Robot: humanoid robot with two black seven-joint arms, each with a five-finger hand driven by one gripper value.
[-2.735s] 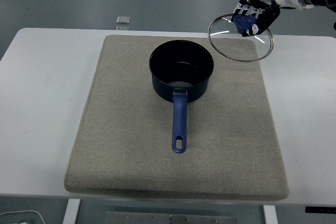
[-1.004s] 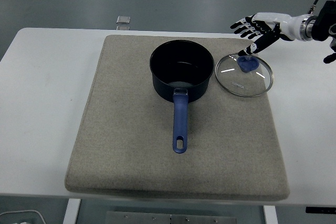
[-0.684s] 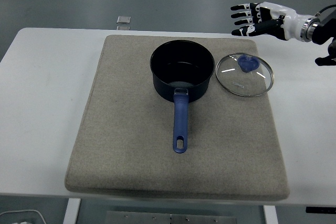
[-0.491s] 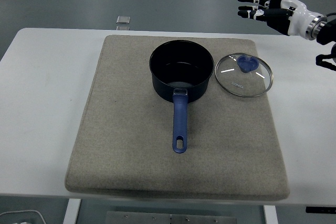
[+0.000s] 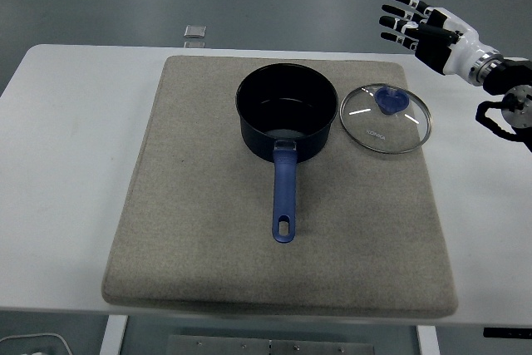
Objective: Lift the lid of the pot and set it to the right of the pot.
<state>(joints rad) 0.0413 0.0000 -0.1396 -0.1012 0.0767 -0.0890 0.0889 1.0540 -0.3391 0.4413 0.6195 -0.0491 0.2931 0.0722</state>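
Your right hand (image 5: 428,31) is up at two o'clock, off the pad's far right corner, fingers (image 5: 397,16) spread and holding nothing, well above and behind the lid. Look at the glass lid (image 5: 386,118): it lies flat on the grey pad (image 5: 208,247) at three o'clock from the pot (image 5: 287,120), rim just beside the pot's wall, and whether they touch I can't tell. Its blue knob (image 5: 389,99) sits toward the far side. Now the edges: the lid's right rim sticks out a little past the pad's right edge, and bare white table (image 5: 75,164) runs on beyond at three o'clock. You've got the pot uncovered at the far middle of the pad, blue handle (image 5: 283,197) pointing to six o'clock. Wide open pad at nine, seven and five o'clock. One small clear object (image 5: 194,32) lies past the table's far edge at eleven.
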